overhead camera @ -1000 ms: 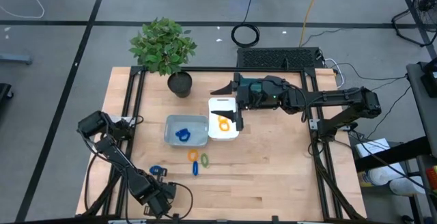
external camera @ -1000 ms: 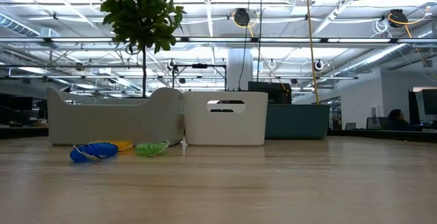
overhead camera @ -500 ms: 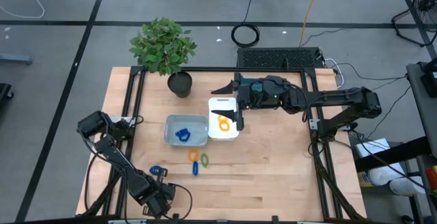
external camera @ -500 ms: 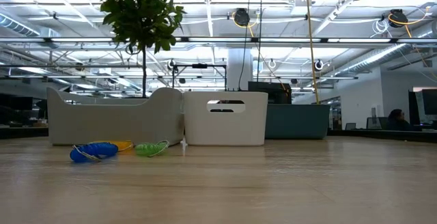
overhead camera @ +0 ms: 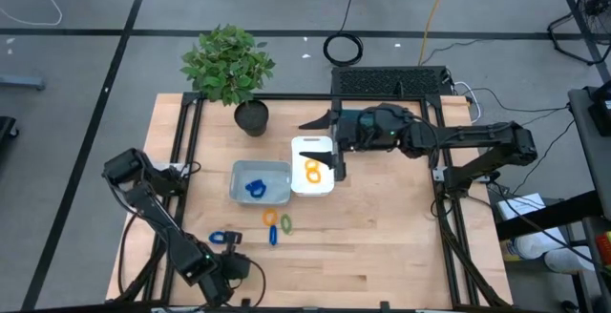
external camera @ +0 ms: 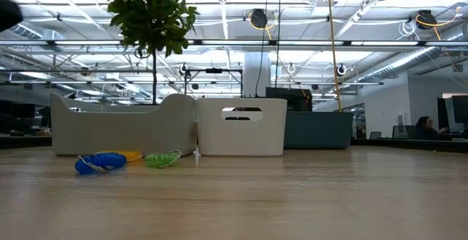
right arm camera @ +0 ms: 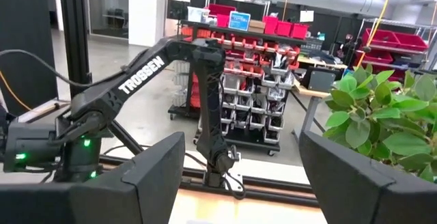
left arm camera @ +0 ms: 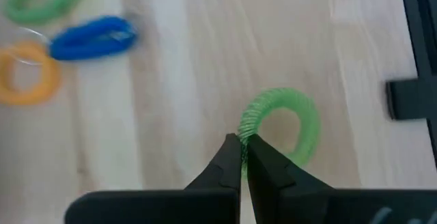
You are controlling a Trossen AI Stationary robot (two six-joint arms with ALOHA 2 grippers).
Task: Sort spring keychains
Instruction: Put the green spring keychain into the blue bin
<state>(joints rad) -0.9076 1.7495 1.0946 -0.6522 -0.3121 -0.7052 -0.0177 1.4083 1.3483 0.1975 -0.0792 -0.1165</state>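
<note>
Left gripper (left arm camera: 241, 157) low over bench (overhead camera: 382, 246) near front edge, fingers pinching green keychain (left arm camera: 281, 125) by coil end, seemingly. Right gripper (overhead camera: 325, 141) above white tray (overhead camera: 312, 187), fingers spread.

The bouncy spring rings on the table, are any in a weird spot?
Nothing spilled. Four small coiled plastic rings, orange, green and two blue, lie unsorted on the wooden table, and the left pincer pinches a green coil.

Pale wooden table (overhead camera: 382, 246), matt finish
</note>
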